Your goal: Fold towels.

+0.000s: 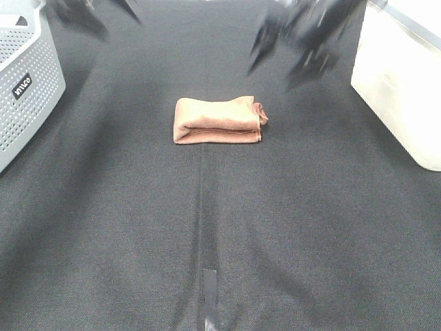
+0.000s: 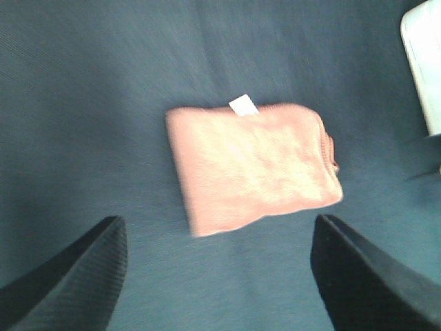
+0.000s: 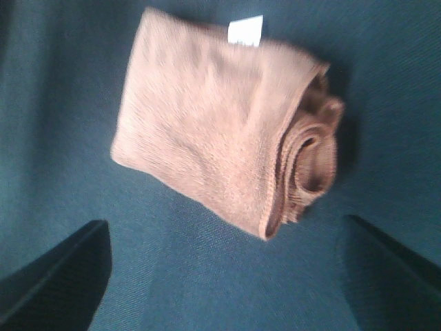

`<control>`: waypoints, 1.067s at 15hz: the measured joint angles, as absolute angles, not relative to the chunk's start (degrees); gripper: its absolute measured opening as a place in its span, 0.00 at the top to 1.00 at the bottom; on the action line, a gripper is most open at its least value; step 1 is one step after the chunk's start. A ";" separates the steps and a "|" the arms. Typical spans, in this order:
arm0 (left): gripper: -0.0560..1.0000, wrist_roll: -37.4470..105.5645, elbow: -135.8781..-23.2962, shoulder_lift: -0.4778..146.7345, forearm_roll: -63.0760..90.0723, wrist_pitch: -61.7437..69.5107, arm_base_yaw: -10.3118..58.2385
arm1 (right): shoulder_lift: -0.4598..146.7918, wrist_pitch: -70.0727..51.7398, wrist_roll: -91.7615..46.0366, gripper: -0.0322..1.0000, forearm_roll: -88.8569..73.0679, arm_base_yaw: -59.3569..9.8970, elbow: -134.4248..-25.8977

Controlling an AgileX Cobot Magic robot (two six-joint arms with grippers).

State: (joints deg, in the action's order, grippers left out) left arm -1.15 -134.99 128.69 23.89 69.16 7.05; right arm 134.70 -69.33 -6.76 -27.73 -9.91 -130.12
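The brown towel [image 1: 218, 121] lies folded into a small thick rectangle on the black table [image 1: 220, 227], a little behind the middle. Its layered open ends face right. It also shows in the left wrist view [image 2: 253, 165] and in the right wrist view [image 3: 217, 117], with a small white tag [image 3: 245, 30] on one edge. My left gripper [image 2: 219, 224] is open and empty, apart from the towel. My right gripper [image 3: 226, 222] is open and empty, above the towel. In the exterior view both arms are blurred at the back, the left [image 1: 79, 17] and the right [image 1: 296, 48].
A grey perforated basket [image 1: 24, 89] stands at the left edge. A white box [image 1: 400, 83] stands at the right edge and shows in the left wrist view [image 2: 422, 62]. A strip of tape [image 1: 209, 289] lies on the table near the front.
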 joint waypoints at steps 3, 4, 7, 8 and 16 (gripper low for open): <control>0.28 -2.01 -133.73 122.78 18.62 69.27 7.05 | 128.74 -69.33 -5.56 0.17 -25.38 -9.91 -129.95; 0.28 -2.52 -132.24 118.77 15.99 69.27 7.05 | 125.42 -69.33 -5.21 0.17 -24.69 -9.91 -128.80; 0.28 -2.69 -121.64 104.28 9.22 69.27 7.05 | 110.64 -69.39 -5.21 0.17 -22.06 -9.91 -116.88; 0.28 -2.69 -117.06 99.81 7.85 69.27 7.05 | 106.00 -69.39 -5.39 0.17 -21.03 -9.91 -112.36; 0.28 -2.41 -70.07 56.55 3.67 69.61 7.05 | 66.81 -69.56 -7.28 0.17 -14.95 -9.91 -71.79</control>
State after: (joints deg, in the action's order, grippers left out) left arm -2.41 -70.07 56.55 3.67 69.61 7.05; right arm 66.81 -69.56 -7.28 -14.95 -9.91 -71.79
